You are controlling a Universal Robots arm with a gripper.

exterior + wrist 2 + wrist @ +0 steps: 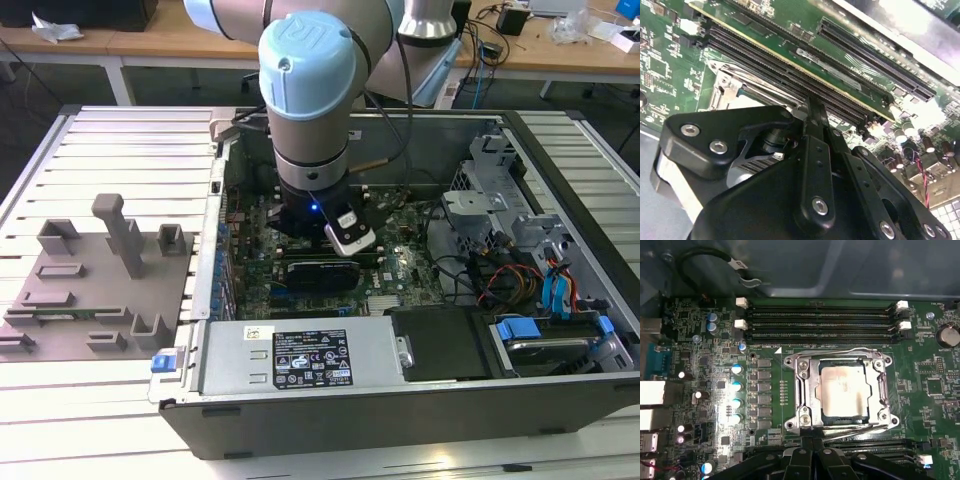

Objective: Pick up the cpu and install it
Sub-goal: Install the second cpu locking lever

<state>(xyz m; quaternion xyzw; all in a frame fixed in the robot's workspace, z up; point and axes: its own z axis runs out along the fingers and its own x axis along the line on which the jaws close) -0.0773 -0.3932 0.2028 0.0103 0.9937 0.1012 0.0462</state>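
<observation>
Seemingly the placing step is at or near its end. The small square cpu, with a pale silvery metal top, lies flat inside the silver metal socket frame at the centre right of the first wrist view, on the green motherboard. The black gripper sits at the bottom centre of that view, just beside the frame's lower edge. Its fingers are drawn narrow together with nothing held between them. In the second wrist view the gripper points at the same spot from low down.

Any further motion, I judge, calls for a straight path that stays clear of the thin wire levers along the frame and does not nudge the chip.

By count there are one cpu, one socket frame and one gripper. I count four long black memory slots in the upper middle, and more slots show below the socket.
</observation>
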